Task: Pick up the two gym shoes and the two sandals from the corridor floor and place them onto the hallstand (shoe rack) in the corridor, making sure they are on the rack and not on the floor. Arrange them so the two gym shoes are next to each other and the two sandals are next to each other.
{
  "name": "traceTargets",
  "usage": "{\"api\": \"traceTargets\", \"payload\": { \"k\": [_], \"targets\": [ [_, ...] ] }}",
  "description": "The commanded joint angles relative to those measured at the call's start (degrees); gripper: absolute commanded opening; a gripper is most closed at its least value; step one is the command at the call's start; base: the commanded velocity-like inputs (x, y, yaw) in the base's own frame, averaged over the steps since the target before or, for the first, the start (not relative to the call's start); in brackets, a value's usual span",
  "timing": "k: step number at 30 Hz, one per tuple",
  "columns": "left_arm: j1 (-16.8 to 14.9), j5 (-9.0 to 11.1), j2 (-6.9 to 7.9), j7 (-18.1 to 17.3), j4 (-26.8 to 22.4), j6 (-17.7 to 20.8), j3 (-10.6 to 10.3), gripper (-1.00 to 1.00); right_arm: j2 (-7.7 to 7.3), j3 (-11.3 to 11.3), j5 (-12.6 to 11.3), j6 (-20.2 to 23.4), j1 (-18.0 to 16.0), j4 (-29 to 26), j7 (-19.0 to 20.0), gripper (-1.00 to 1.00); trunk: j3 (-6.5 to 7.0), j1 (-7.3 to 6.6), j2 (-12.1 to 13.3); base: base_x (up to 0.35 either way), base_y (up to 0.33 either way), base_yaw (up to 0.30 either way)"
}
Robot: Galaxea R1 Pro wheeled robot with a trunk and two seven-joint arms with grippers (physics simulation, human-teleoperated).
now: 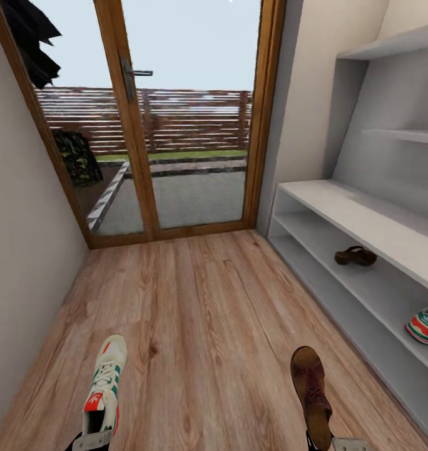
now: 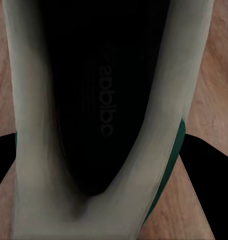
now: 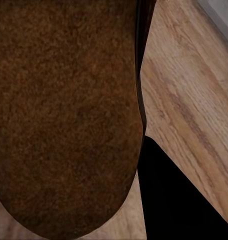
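A white gym shoe with green stripes and a red-orange heel hangs low at the left over the corridor floor, toe pointing away. My left gripper is shut on its heel. In the left wrist view the dark inside of the gym shoe sits between my black fingers. At the right, my right gripper is shut on the heel of a brown sandal; its brown surface is close up beside one finger. On the hallstand, a second sandal and a second gym shoe rest on the open tier under the bench.
A wood-framed glass door closes the far end of the corridor. A plain wall runs along the left. Stepped shelves rise above the bench on the right. The lowest tier holds nothing in the part I see.
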Motion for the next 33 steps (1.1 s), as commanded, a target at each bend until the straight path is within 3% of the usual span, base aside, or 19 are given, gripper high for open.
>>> {"api": "traceTargets", "payload": {
  "k": [1,33],
  "targets": [
    [0.0,-0.6,-0.04,-0.3,0.0,-0.2,0.5,-1.0,0.03,-0.3,0.4,-0.2,0.0,0.1,-0.1,-1.0,-0.05,0.02,0.0,0.282,0.208,-0.263],
    [0.0,-0.6,-0.04,-0.3,0.0,-0.2,0.5,-1.0,0.03,-0.3,0.4,-0.2,0.0,0.1,-0.1,-1.0,-0.05,0.02,0.0,0.281,0.213,-0.263]
  ]
}}
